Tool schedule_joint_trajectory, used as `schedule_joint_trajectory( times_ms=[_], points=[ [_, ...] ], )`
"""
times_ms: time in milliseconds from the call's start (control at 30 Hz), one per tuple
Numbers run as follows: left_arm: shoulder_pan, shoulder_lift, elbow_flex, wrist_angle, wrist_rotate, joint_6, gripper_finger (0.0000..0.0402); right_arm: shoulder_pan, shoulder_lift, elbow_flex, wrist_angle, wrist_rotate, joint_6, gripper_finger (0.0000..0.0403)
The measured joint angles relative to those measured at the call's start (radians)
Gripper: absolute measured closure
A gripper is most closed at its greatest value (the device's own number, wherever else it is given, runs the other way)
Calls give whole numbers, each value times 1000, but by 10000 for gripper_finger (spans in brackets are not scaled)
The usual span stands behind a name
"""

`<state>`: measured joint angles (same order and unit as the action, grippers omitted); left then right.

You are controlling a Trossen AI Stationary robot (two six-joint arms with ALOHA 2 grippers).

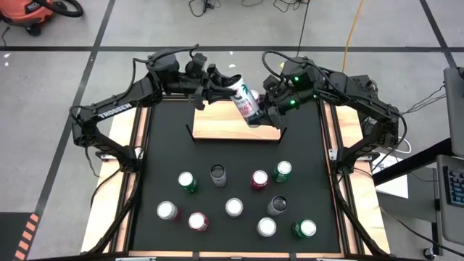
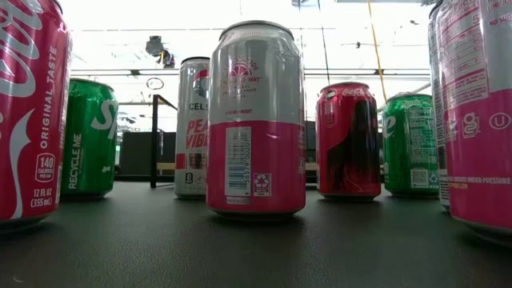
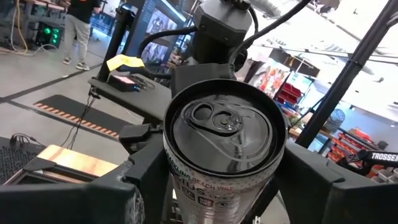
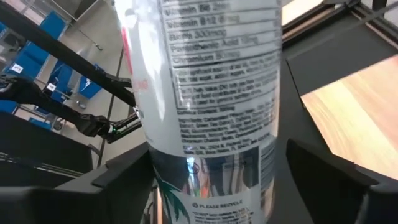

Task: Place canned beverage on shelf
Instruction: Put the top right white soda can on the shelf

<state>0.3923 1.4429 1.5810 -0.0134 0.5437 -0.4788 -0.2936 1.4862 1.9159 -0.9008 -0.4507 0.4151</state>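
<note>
We see the white-and-silver aluminium can (image 1: 246,99) tilted above the flat light-brown wooden shelf (image 1: 235,122), mid-handover: left tool (image 1: 222,85) pinches its top, right tool (image 1: 259,110) spread around its base, letting go, we judge.

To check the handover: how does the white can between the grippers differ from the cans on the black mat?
The white can is lifted and tilted over the shelf; the mat cans, such as the green can, stand upright. The white can sits between the left gripper and right gripper; the mat cans are untouched.
</note>
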Motion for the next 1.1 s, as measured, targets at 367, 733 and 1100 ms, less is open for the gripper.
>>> schedule_joint_trajectory(
  times_ms=[367, 733, 1100],
  points=[
    [0, -6, 0, 7, 61, 22, 167, -8, -69, 0, -88, 6, 25, 64],
    [3, -7, 0, -50, -13, 196, 166, -8, -172, 0, -248, 50, -8, 64],
    [51, 9, 0, -89, -92, 309, 166, -8, -292, 0, -423, 279, -82, 64]
  ],
)
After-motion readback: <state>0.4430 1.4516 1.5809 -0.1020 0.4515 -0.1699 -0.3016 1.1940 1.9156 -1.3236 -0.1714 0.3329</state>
